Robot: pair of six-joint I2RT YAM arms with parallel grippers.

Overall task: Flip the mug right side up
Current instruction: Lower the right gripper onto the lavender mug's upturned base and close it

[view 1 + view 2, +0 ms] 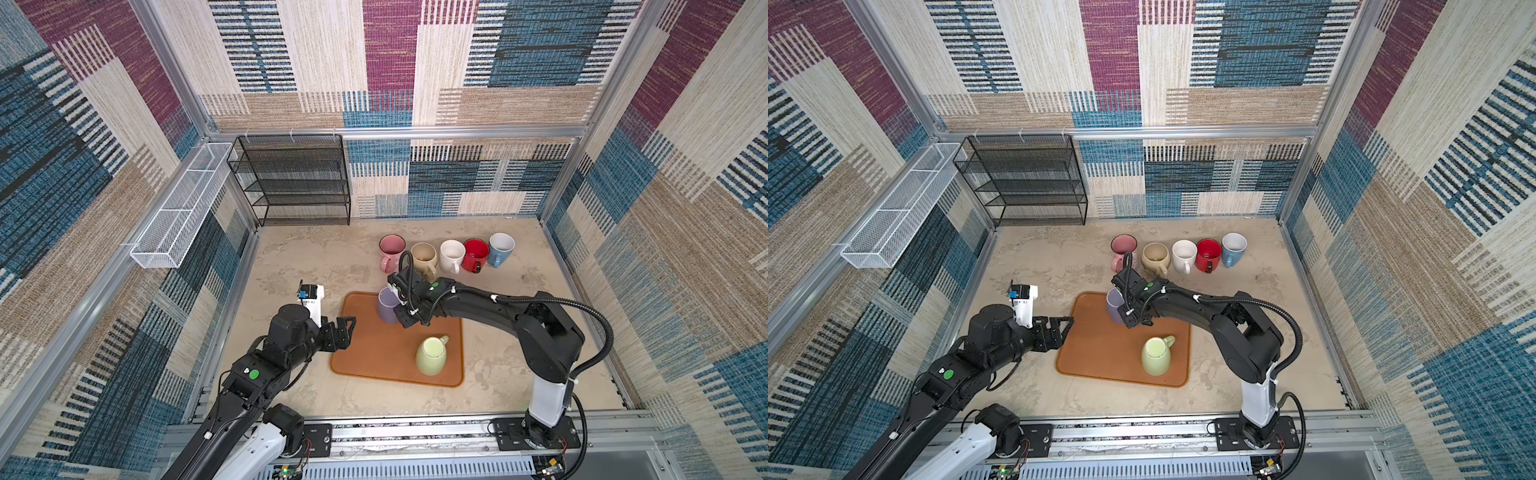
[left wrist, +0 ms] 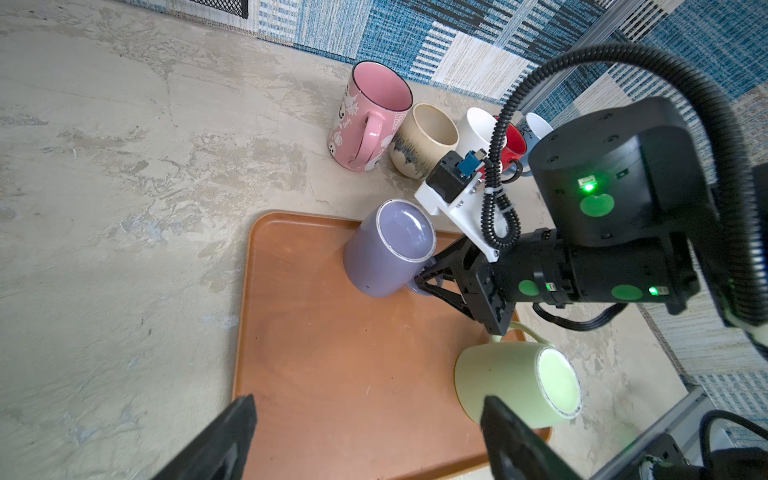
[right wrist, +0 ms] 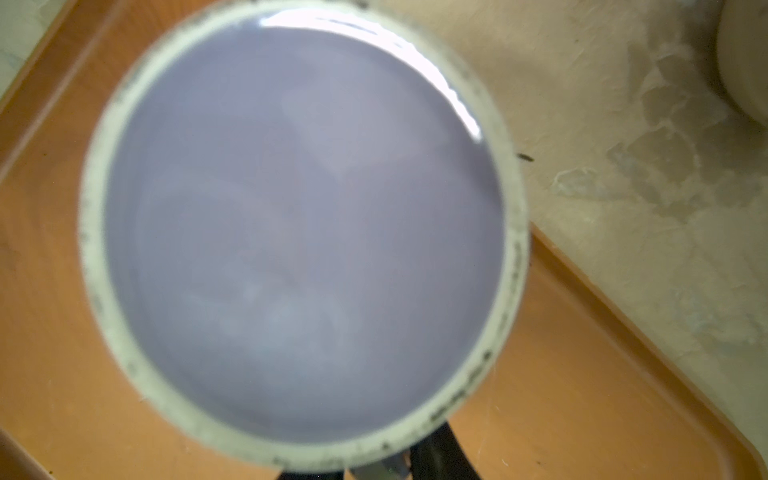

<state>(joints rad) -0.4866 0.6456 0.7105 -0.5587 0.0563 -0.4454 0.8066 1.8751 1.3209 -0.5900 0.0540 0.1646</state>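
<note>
A purple mug (image 1: 388, 305) (image 1: 1115, 305) (image 2: 386, 253) stands bottom up and tilted at the far corner of the orange tray (image 1: 374, 353) (image 2: 332, 332). Its base fills the right wrist view (image 3: 303, 232). My right gripper (image 1: 404, 312) (image 1: 1128, 318) (image 2: 424, 278) (image 3: 376, 467) is slightly open around its handle, which sits between the two dark fingers. A pale green mug (image 1: 432, 355) (image 1: 1156, 355) (image 2: 515, 378) rests bottom up on the tray's near right part. My left gripper (image 1: 347, 332) (image 1: 1065, 328) (image 2: 370, 409) hangs open and holds nothing, well above the tray's left edge.
Several upright mugs line the back of the table: pink (image 1: 390, 247), beige (image 1: 424, 253), white (image 1: 452, 253), red (image 1: 476, 253), blue (image 1: 500, 247). A black mesh rack (image 1: 295, 178) stands at the back left. A white wire basket (image 1: 178, 208) hangs on the left wall.
</note>
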